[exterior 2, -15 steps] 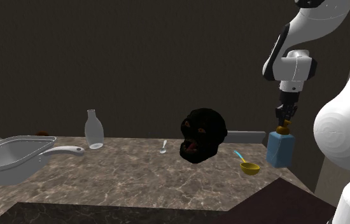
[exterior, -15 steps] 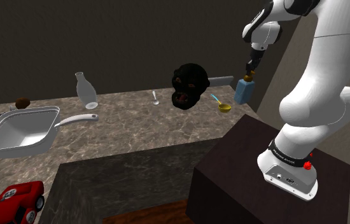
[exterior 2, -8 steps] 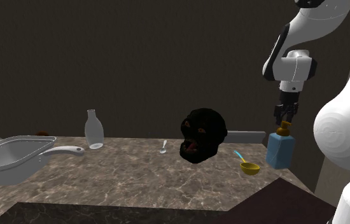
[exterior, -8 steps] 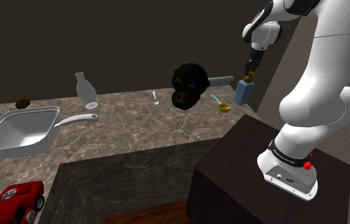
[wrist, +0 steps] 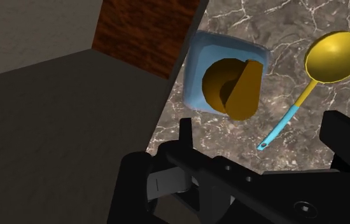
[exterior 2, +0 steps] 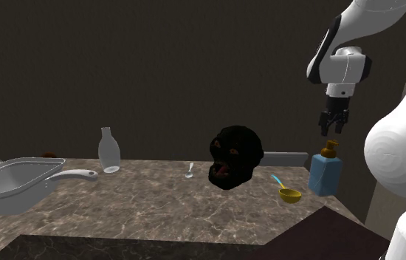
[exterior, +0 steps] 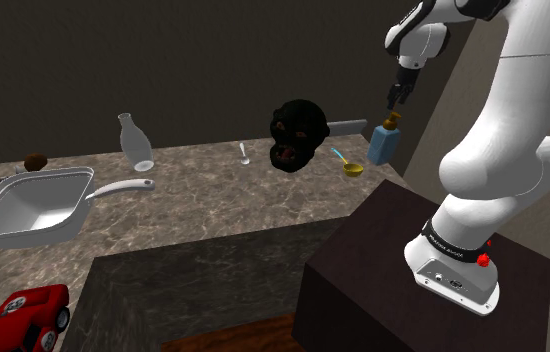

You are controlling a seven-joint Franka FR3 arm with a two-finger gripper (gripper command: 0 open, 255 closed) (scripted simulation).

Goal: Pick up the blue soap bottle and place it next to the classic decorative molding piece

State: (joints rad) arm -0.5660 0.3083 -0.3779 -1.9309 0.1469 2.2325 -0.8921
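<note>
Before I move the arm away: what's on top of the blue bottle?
Only its own orange-brown pump cap. The open gripper hangs just above it, apart from it. The blue bottle stands on the marbled counter; what lies under its base is covered.

Your exterior views are dim, the wall (exterior: pixel 163 60) murky. The white arm (exterior: pixel 508 110) catches the strongest light.

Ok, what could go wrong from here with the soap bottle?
1. The blue soap bottle stands close to the counter's edge; a nudge from the open gripper hovering over its brown pump could tip it off.
2. The yellow spoon lies close beside it, so a descent slightly off centre might clip it.
</note>
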